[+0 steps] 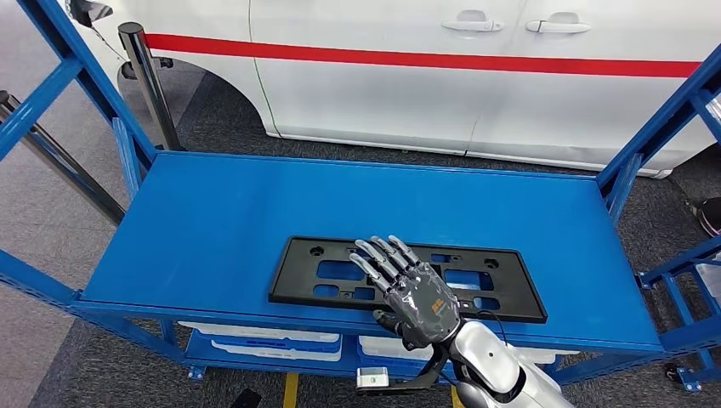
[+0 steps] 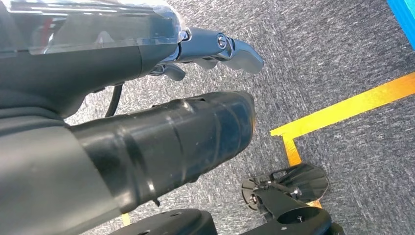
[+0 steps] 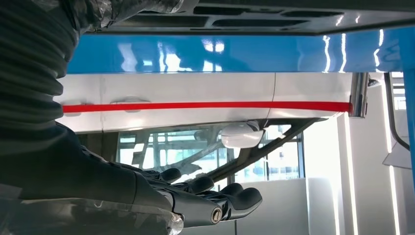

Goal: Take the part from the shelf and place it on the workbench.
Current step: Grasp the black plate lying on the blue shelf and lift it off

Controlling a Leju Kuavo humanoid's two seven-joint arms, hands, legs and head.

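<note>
Part (image 1: 340, 274), black and flat, lies on the blue shelf (image 1: 212, 229) under the right hand (image 1: 406, 285), fingers spread, grasping nothing.

Shelf: a big blue shelf (image 1: 212, 229) with blue posts at both sides; its top is flat and shiny.
Part: a long black plate (image 1: 340, 272) with many holes lies flat on the shelf, near the front edge.
Right hand: the grey right hand (image 1: 408, 285) is over the middle of the part, back side up, fingers straight and a little apart, pointing away from the robot. I cannot tell if it touches the part.
Arm: a silver arm (image 1: 497, 365) comes up from the bottom.
Below: white boxes (image 1: 263, 340) sit on a lower shelf.
Behind: a white car (image 1: 425, 85) with a red stripe; a dark post (image 1: 149, 81) stands on the grey floor.
</note>
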